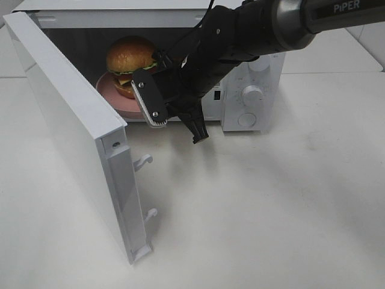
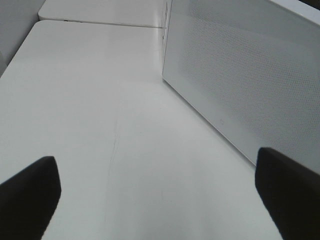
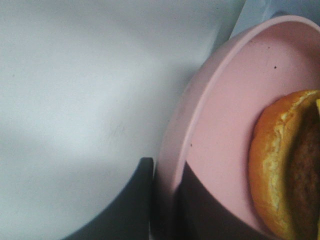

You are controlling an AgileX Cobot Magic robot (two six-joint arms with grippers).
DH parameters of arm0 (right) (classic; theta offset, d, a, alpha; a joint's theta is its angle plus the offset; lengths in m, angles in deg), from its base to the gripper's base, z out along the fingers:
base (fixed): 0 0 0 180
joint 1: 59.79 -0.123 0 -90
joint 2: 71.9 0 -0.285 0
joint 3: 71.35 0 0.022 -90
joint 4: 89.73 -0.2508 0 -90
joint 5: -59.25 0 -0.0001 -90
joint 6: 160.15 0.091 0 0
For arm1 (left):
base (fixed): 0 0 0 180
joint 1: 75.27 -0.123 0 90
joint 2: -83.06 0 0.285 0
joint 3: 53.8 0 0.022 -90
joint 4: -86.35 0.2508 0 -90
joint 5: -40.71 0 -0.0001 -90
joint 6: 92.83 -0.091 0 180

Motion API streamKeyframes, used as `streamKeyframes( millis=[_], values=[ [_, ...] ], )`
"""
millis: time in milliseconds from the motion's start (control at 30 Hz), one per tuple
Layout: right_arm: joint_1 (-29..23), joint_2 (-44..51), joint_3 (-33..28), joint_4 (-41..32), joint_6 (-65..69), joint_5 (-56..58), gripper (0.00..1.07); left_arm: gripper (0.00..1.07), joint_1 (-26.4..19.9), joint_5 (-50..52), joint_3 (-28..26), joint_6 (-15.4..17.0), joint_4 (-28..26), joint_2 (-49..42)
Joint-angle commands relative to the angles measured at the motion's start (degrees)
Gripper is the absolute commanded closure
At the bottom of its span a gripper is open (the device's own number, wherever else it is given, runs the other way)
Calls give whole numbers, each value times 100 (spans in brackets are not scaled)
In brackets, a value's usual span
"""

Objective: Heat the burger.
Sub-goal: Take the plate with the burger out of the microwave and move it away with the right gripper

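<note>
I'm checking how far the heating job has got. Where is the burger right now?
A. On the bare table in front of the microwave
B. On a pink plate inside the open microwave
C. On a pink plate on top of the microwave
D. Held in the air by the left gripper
B: the burger sits on the pink plate inside the microwave, whose door stands open; the right gripper is clamped on the plate's rim.

The scene was viewed from high in front, looking down at the open microwave (image 1: 240,78) on the table (image 1: 271,211). The left wrist view was aimed low along the table beside the microwave's wall (image 2: 240,75). The right wrist view was pressed close to the plate (image 3: 220,125), shared with the high view.
</note>
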Motion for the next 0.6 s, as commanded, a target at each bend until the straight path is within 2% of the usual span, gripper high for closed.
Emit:
streamKeyframes(
  millis=[33,267,600],
  values=[
    [46,315,-126,-304,-447,-292,107,6,-17,63,0,17,0,-97],
    [143,676,-573,-733,-905,-281,107,6,-17,63,0,17,0,-97],
    [160,1192,-1261,-733,-1008,-332,107,6,-17,63,0,17,-6,-97]
  ],
)
